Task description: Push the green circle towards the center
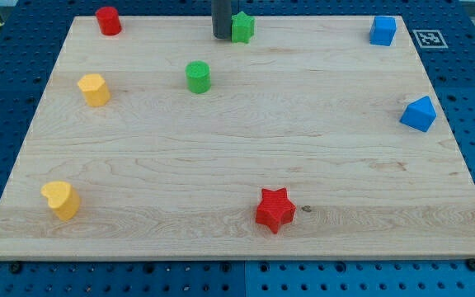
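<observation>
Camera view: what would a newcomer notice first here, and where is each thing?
First, my tip, a dark rod at the view's top, right beside the green star. Next, the red star, alone near the bottom edge. The green circle stands below and left of my tip, apart from it.

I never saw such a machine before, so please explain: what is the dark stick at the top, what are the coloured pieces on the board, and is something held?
This is one picture from one camera; its mounting is not recorded. The dark stick is the rod of a robot arm. It has no claw, so nothing is held; my tip only pushes blocks along the wooden board. The tip stands at the view's top, just left of the green star, above and slightly right of the green circle. Also there: a red cylinder, a yellow heart, a yellow hexagon, a red star, a blue cube and another blue block.
</observation>
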`<state>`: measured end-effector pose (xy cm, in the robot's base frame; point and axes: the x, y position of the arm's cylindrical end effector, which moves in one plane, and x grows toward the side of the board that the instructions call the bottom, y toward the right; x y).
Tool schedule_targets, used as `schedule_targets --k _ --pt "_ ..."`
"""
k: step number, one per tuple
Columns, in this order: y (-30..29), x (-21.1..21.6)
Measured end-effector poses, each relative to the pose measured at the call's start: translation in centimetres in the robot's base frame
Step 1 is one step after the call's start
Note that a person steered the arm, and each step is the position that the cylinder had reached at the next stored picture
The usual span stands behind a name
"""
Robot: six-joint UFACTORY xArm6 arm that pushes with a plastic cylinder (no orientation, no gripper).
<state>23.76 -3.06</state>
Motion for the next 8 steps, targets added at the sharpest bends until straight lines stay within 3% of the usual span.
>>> schedule_targets --k 3,5,8 --pt "1.0 0.9" --pt "4.5 11.1" --pt "4.3 11.5"
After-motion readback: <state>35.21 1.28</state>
